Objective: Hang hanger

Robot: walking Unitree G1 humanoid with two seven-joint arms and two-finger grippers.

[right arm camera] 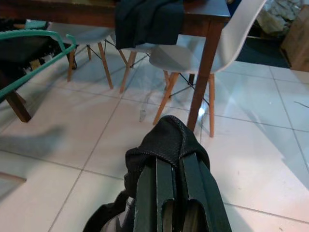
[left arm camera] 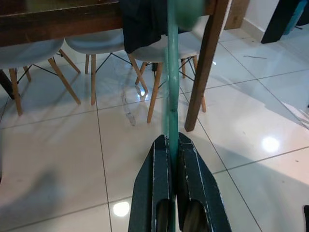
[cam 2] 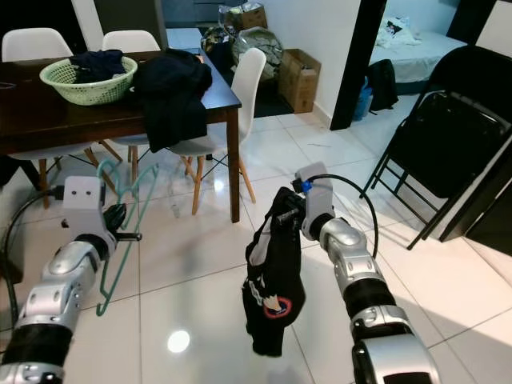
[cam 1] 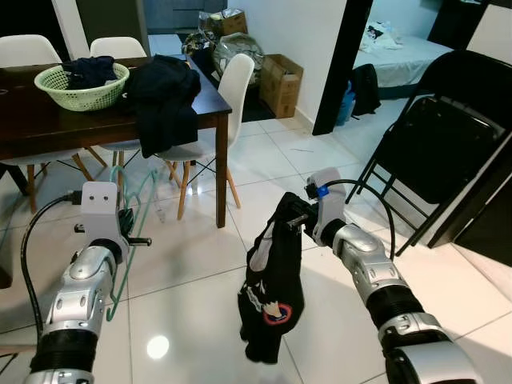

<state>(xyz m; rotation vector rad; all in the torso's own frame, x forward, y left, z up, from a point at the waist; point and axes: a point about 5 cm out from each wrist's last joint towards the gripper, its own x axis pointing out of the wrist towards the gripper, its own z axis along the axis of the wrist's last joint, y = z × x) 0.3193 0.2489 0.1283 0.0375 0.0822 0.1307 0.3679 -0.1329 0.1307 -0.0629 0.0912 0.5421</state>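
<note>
A thin green hanger [cam 2: 122, 232] hangs from my left gripper [cam 2: 118, 218], whose fingers are shut on its bar; the bar runs between the fingers [left arm camera: 159, 188] in the left wrist view. My right gripper [cam 2: 290, 210] is shut on the top edge of a black garment [cam 2: 272, 272] with a round red and white print. The garment dangles over the white tiled floor between my arms. Its cloth bunches over the fingertips [right arm camera: 166, 188] in the right wrist view, and the hanger [right arm camera: 38, 53] shows there at a distance from the garment.
A dark wooden table [cam 1: 48, 120] stands ahead on the left with a green basket [cam 1: 82, 86] of clothes and dark clothes [cam 1: 164, 100] draped over its corner. White chairs [cam 1: 232, 88] surround it. A black folding chair [cam 1: 448, 144] leans at right. Cardboard boxes [cam 1: 280, 80] sit by the far wall.
</note>
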